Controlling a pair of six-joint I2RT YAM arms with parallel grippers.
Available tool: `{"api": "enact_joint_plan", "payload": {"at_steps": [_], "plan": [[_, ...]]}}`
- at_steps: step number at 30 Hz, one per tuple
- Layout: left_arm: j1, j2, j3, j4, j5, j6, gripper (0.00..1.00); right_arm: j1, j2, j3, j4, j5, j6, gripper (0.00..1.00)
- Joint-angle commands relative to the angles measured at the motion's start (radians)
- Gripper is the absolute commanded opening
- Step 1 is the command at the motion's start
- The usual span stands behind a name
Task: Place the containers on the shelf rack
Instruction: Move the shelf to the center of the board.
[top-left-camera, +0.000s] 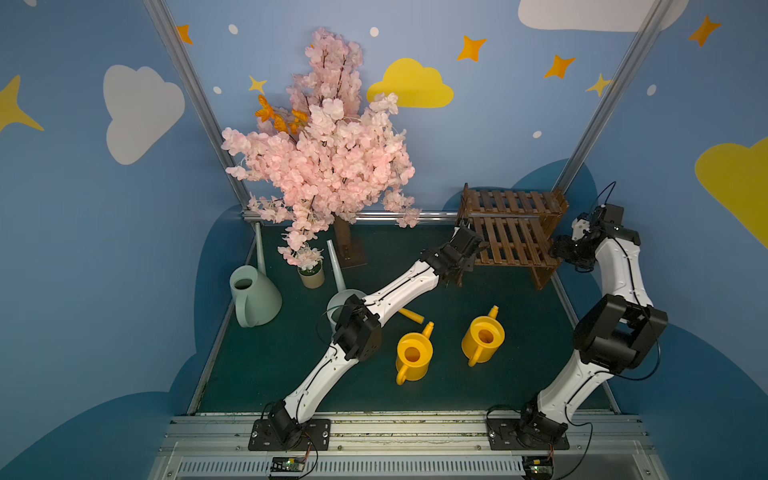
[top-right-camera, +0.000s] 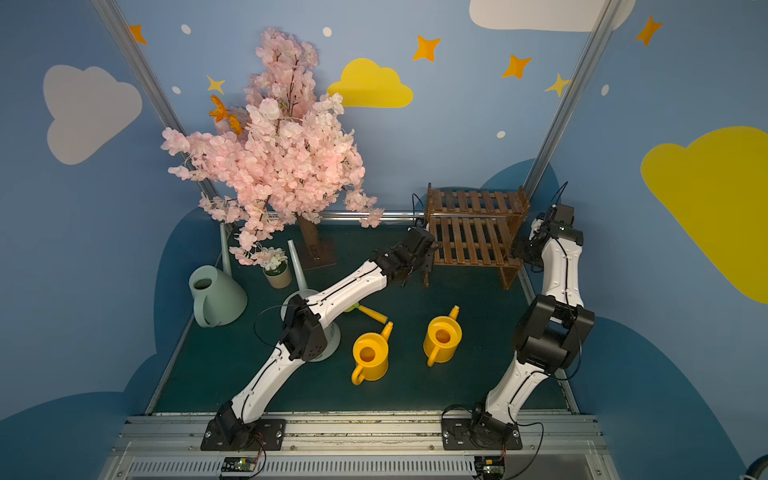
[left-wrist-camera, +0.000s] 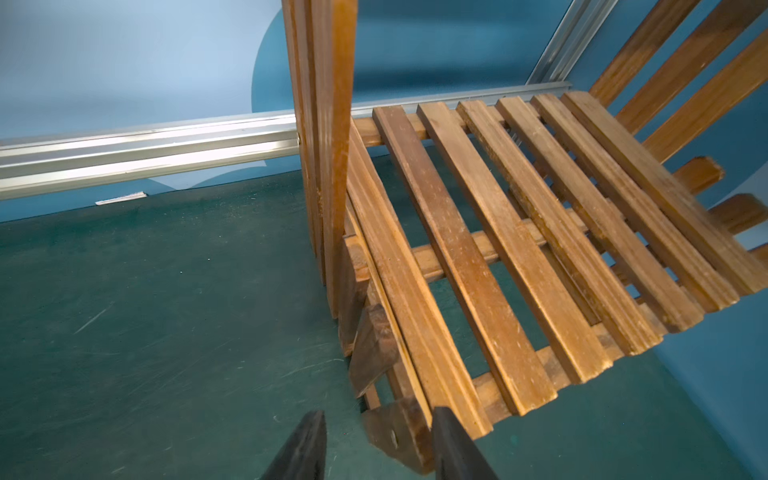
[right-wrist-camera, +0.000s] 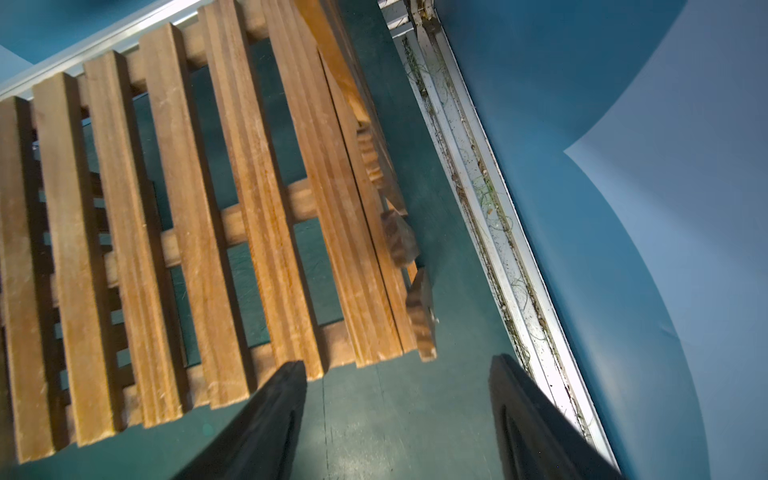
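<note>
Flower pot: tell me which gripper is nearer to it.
Left. The left gripper sits at the rack corner on the side facing the pot; the right gripper sits at the rack's opposite front corner, farther off by the rack's whole width.

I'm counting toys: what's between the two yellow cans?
Nothing. Between the yellow cans is only bare mat, in both top views.
</note>
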Motion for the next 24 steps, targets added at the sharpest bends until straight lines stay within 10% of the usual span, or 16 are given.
{"api": "enact_joint_plan", "payload": {"at_steps": [1,24], "plan": [[0.011,0.031,0.024,-0.009,0.001,-0.024,0.43,0.006,0.041,0.053,-0.028,0.007,-0.016,0.7],[0.031,0.095,0.081,-0.057,0.112,-0.066,0.39,0.077,0.193,0.174,-0.075,-0.019,-0.028,0.37]]}}
